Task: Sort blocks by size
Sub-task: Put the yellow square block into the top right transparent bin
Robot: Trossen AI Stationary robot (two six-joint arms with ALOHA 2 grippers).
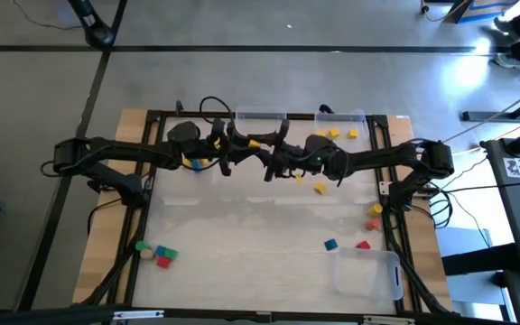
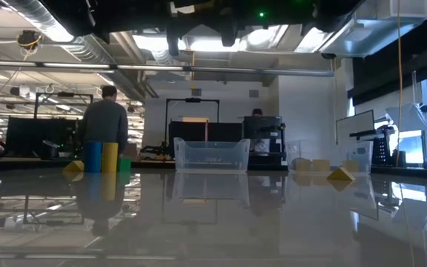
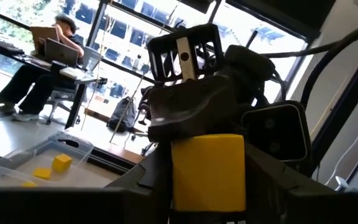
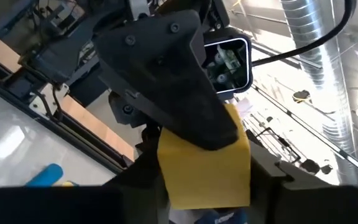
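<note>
Both arms meet high over the table's far middle. A yellow block (image 1: pixel 254 143) hangs there between my left gripper (image 1: pixel 245 148) and my right gripper (image 1: pixel 273 159), each shut on it. In the left wrist view the block (image 3: pixel 207 171) fills the gap between my own fingers, with the right gripper behind it. The right wrist view shows the same block (image 4: pixel 204 168). Loose blocks lie on the table: yellow ones (image 1: pixel 320 189) right of centre, blue (image 1: pixel 330 244) and red (image 1: pixel 363 244) near right, and a small group (image 1: pixel 156 255) near left. My left gripper pinches the yellow block by two opposite faces (image 3: pixel 178 180) between its two fingers, coming about level from the table's left. The block is lifted clear of the table. My right gripper pinches the same block's other faces (image 4: pixel 166 186), coming level from the table's right, crosswise to the left fingers. One left finger (image 4: pixel 179 81) lies over the block's end in its view.
Two clear bins stand at the far edge, one at the middle (image 1: pixel 260 117) and one to its right (image 1: pixel 343 126) holding yellow blocks. A third bin (image 1: pixel 368 271) lies near right. Blue and yellow blocks (image 1: pixel 195 163) sit under the left arm. People sit beyond the table.
</note>
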